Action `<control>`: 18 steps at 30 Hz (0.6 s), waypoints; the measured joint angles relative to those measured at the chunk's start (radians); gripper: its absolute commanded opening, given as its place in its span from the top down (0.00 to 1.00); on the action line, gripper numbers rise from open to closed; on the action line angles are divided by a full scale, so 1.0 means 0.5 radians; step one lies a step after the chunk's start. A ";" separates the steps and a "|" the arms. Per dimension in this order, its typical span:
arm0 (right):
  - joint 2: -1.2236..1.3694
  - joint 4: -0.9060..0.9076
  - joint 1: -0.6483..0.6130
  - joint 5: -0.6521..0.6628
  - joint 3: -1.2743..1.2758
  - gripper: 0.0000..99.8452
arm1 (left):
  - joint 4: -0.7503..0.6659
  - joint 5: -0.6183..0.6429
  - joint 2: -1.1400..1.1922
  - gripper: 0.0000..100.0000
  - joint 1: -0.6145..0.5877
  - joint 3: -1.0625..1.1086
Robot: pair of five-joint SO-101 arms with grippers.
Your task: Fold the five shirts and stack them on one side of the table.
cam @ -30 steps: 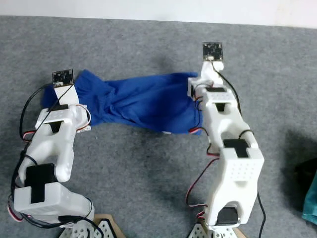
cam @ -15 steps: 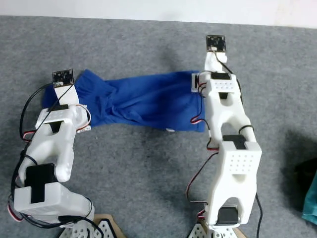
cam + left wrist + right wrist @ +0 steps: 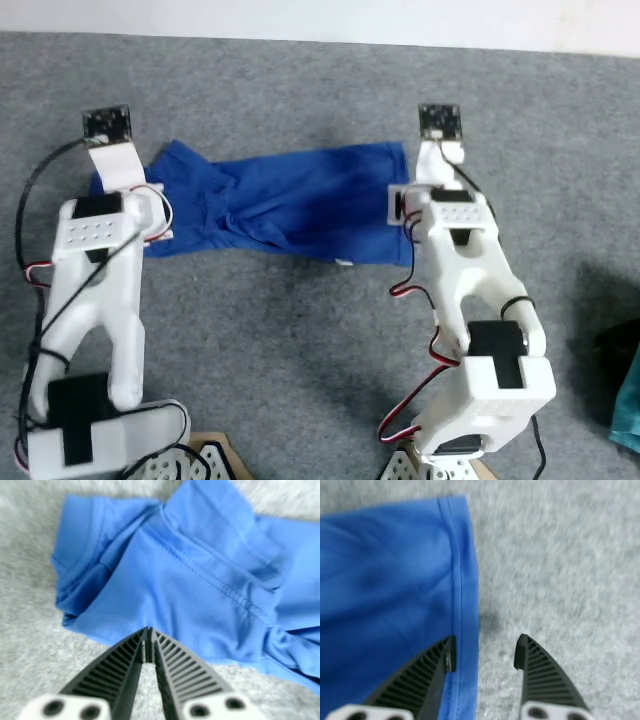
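High view shows my right arm (image 3: 470,270) has pulled back off the shirt (image 3: 290,205), which lies stretched out in a long strip on the table (image 3: 300,340), so my right pincer (image 3: 485,652) is spread over its hem, my left pincer (image 3: 148,632) is pressed together at the collar end, and I think folding can start.

Soft matt cloth shirt (image 3: 290,205), rough fuzzy table cover (image 3: 300,350), ribbed plastic jaws

Blocky white plastic shells on left arm (image 3: 95,290) and right arm (image 3: 470,290), with black servos (image 3: 495,340) set in. Dot-grid housing on each. Black cables (image 3: 30,230) loop along the sides, with red and white wires at the joints. Dark square camera board (image 3: 106,123) on each wrist. Left gripper (image 3: 148,635) and right gripper (image 3: 485,652) have black ribbed tapered fingers (image 3: 540,670) and white bases with dark screw holes.
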 measured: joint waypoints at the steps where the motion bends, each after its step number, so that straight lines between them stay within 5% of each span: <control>1: -0.006 -0.015 0.000 0.000 0.015 0.80 | 0.052 0.000 -0.043 0.99 0.000 -0.028; 11: -0.031 -0.037 -0.074 0.000 0.043 0.80 | 0.488 0.000 -0.172 0.99 -0.009 -0.141; 18: 0.117 -0.025 -0.092 0.000 0.003 0.80 | 0.783 0.083 -0.172 0.99 -0.356 -0.356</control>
